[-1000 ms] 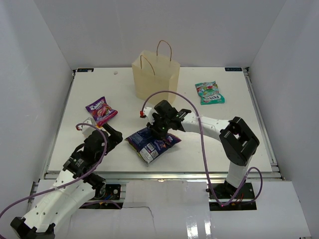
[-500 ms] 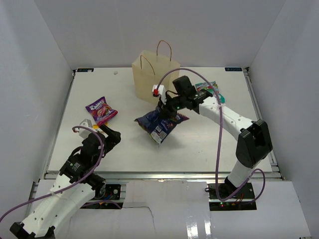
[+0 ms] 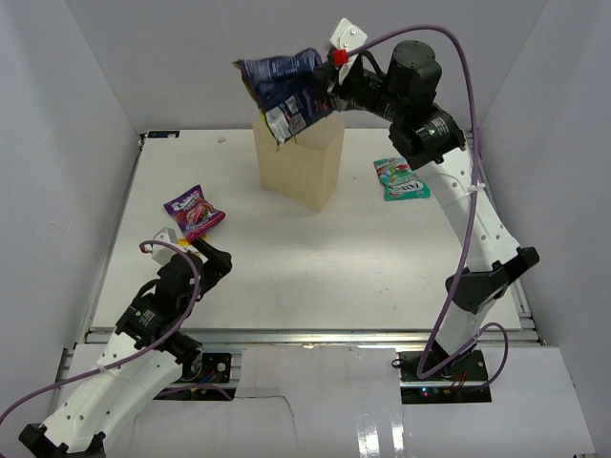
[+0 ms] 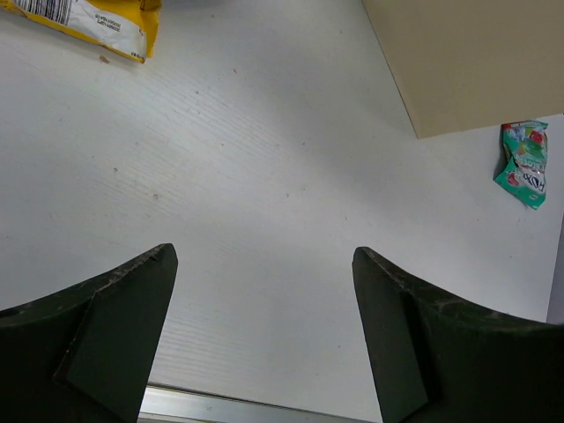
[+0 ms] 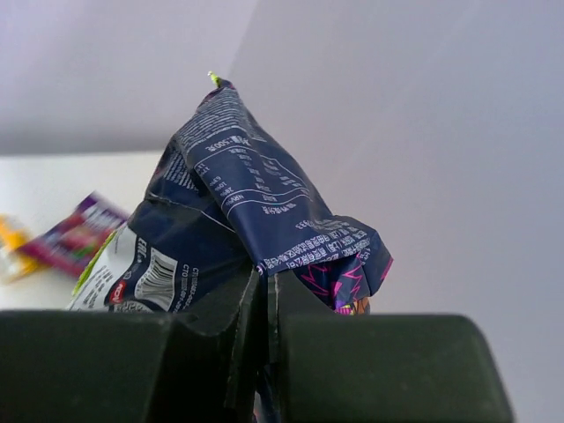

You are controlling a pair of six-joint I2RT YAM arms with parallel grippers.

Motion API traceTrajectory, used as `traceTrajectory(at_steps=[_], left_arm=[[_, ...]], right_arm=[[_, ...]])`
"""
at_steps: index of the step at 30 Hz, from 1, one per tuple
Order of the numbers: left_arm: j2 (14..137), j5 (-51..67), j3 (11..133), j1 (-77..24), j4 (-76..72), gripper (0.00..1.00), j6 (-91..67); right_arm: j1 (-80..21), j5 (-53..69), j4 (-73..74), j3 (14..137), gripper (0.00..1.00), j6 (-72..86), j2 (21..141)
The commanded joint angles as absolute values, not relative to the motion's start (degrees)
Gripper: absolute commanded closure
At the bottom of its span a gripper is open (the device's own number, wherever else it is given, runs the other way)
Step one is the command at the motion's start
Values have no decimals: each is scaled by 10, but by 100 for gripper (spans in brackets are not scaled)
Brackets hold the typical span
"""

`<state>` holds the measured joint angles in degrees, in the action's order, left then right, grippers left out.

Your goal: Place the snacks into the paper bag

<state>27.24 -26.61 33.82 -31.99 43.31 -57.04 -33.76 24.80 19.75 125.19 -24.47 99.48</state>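
Note:
My right gripper (image 3: pixel 329 81) is raised high and shut on the crumpled edge of the large dark blue-purple snack bag (image 3: pixel 284 91), which hangs over the top of the tan paper bag (image 3: pixel 298 167); the blue bag covers the paper bag's handles. In the right wrist view the jaws (image 5: pixel 267 282) pinch the blue bag (image 5: pixel 238 203). A magenta snack bag (image 3: pixel 194 212) lies at the left and a teal-white one (image 3: pixel 401 178) at the right. My left gripper (image 3: pixel 205 258) stands open and empty low over the table (image 4: pixel 264 254), with the paper bag (image 4: pixel 476 53) ahead of it.
A yellow packet (image 4: pixel 97 22) lies just ahead of the left gripper, near the magenta bag. The teal-white bag (image 4: pixel 524 163) lies to the right of the paper bag. White walls enclose the table on three sides, and a metal rail (image 3: pixel 305 334) runs along the near edge.
The right arm lifted the blue-purple bag off the table, carried it back and up, and now holds it above the paper bag. The left arm has hardly moved.

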Motion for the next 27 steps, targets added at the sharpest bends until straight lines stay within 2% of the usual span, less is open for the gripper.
traceTrajectory(at_steps=[1, 6, 12, 27], left_arm=[[281, -276, 352, -318, 425, 9, -566], [285, -274, 351, -318, 418, 9, -564], [292, -270, 347, -318, 412, 9, -564], [314, -262, 335, -318, 382, 9, -552]], right_arm=[[-335, 166, 15, 1327, 92, -250, 1019], [-335, 78, -79, 1385, 92, -287, 1088], [-336, 22, -122, 1397, 92, -330, 1142], [-336, 14, -132, 1311, 92, -352, 1135]])
